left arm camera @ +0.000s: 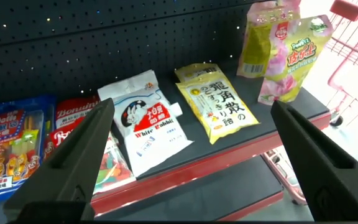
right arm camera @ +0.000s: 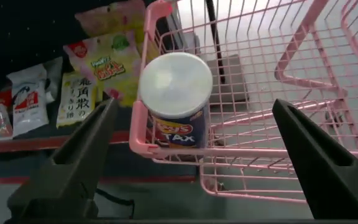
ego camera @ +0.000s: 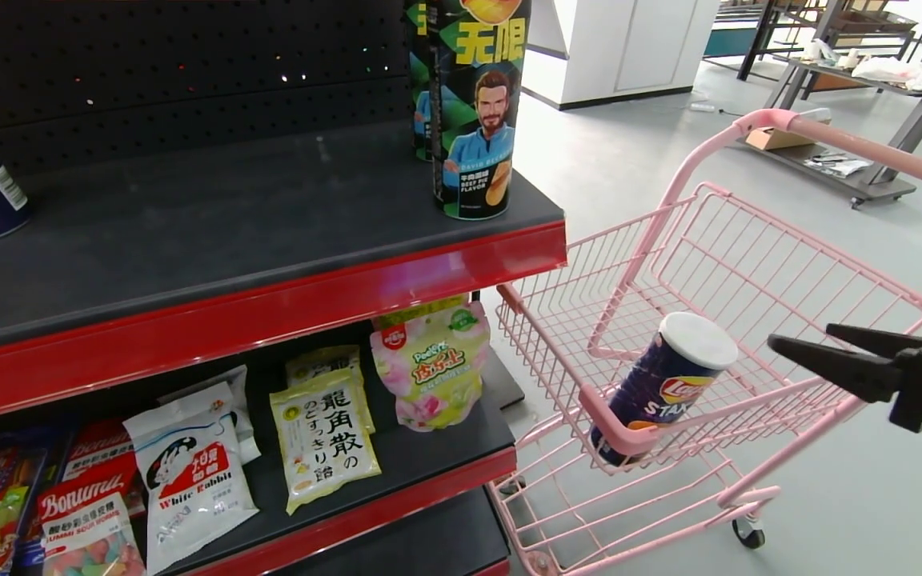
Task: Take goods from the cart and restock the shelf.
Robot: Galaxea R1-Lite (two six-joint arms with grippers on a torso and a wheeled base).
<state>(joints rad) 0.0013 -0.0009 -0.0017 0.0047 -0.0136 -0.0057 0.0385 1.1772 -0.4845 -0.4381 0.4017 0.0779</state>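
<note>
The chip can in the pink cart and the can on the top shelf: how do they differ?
The cart can leans against the rim of the cart; the shelf can stands upright on the top shelf. The cart can is dark blue with a white lid; the shelf can is black and green with a man's picture. Both are tall round snack tubes.

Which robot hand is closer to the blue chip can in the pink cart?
Right. The right gripper hovers open near the chip can; the left gripper faces the shelved candy bags, farther away.
</note>
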